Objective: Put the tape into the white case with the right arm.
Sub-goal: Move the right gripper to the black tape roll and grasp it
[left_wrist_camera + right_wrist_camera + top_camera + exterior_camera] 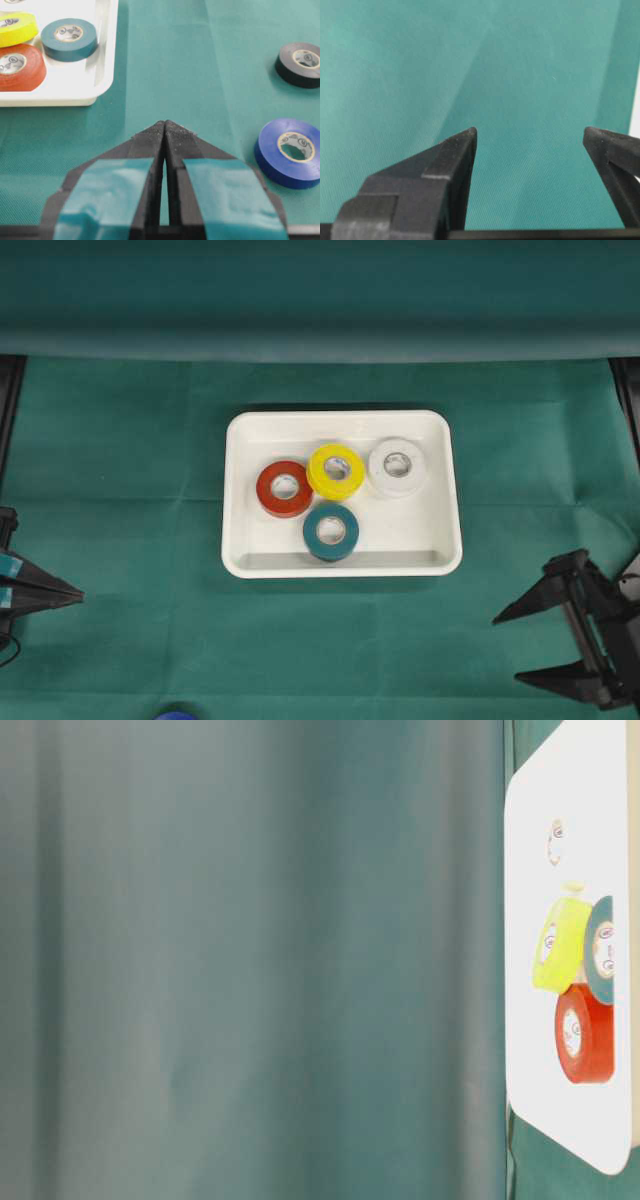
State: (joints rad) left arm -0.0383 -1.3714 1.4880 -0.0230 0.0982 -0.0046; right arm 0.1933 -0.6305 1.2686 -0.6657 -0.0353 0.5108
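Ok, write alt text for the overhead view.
A white case on green cloth holds four tape rolls: red, yellow, white and teal. The open, empty right gripper sits at lower right; the left gripper pokes in at the left edge.

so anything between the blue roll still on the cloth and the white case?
Nothing visible. In the left wrist view, bare green cloth separates the blue roll from the white case. The black roll lies beside it, off that line. The right gripper is open and empty; its own path isn't fully in view.
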